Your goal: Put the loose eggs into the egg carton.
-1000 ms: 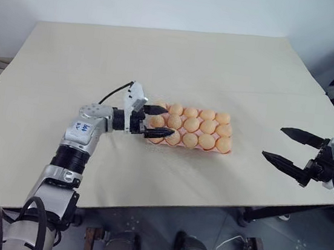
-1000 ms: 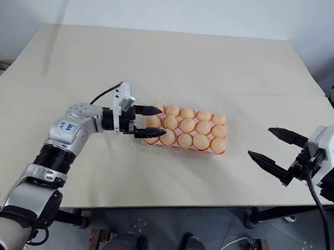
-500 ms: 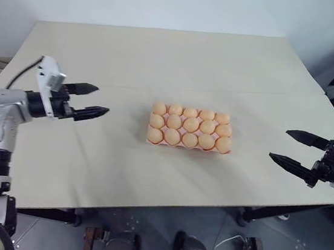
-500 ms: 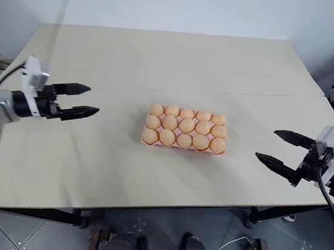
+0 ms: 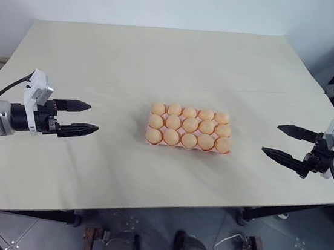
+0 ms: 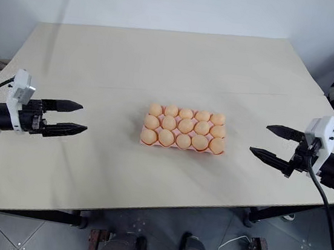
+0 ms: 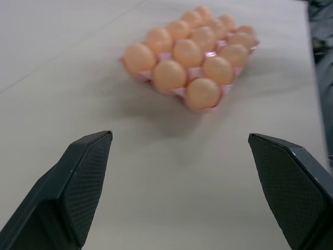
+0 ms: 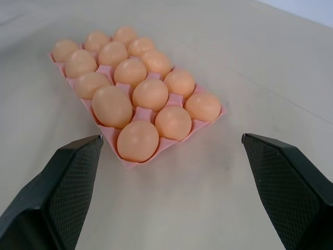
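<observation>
Bare table [image 5: 101, 62] is lying open all around the egg carton [image 5: 151, 137]; eggs [image 5: 191, 125] are filling every cup, blocking entry.

Smooth, faintly glossy eggs [image 8: 150, 94] fill a matt pink moulded carton [image 8: 165, 143]; the table [image 5: 162, 63] looks matt, the fingertips [image 8: 67, 182] cross-hatched

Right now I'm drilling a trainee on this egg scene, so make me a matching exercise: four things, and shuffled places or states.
Things:
1. left hand
2. right hand
3. egg carton
4. eggs

States:
A. pink, in the middle of the table
B. open, at the table's right edge
C. peach, filling every cup
D. open, over the table's left side

Pairs: 1-D, 2-B, 3-A, 4-C
</observation>
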`<move>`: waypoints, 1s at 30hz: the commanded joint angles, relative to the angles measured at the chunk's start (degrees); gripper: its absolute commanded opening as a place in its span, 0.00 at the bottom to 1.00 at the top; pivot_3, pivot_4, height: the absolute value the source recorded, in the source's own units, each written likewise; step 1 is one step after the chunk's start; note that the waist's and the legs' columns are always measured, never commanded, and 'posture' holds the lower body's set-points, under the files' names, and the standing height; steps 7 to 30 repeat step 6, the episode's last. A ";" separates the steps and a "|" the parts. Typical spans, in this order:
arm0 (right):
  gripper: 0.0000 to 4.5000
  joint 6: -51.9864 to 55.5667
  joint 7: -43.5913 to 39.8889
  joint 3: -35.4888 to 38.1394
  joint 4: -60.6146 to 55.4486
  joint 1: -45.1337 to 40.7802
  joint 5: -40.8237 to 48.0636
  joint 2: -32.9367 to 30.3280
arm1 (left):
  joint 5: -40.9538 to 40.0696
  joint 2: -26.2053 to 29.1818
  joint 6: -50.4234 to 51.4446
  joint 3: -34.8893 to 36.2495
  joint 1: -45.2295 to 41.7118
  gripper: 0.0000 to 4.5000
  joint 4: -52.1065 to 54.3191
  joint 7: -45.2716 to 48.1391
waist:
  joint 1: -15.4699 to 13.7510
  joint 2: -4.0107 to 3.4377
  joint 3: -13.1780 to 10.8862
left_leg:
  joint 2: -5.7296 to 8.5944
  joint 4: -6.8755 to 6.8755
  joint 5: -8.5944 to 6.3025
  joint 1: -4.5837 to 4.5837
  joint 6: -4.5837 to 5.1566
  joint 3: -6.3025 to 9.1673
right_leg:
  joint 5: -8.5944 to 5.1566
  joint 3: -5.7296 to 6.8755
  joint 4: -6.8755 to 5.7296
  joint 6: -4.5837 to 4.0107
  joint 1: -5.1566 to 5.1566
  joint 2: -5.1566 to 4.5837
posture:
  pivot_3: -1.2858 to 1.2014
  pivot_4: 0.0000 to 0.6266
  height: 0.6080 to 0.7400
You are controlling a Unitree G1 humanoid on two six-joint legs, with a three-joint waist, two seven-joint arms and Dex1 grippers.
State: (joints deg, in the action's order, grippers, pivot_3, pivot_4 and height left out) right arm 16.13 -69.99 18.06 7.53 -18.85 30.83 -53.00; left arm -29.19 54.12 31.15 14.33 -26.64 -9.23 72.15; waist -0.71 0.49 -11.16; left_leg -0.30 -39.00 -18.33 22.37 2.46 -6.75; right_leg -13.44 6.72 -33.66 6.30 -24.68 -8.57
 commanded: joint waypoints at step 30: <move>1.00 -1.42 -0.94 1.13 -0.07 0.08 0.09 -0.17 | -2.24 1.85 -3.18 2.61 -0.96 0.99 0.39 4.17 | 0.73 -0.01 0.00 | 0.00 0.00 0.00 -0.01 0.01 -0.02 | 0.00 -0.03 -0.02 0.00 0.01 -0.02 | 0.52 0.24 1.00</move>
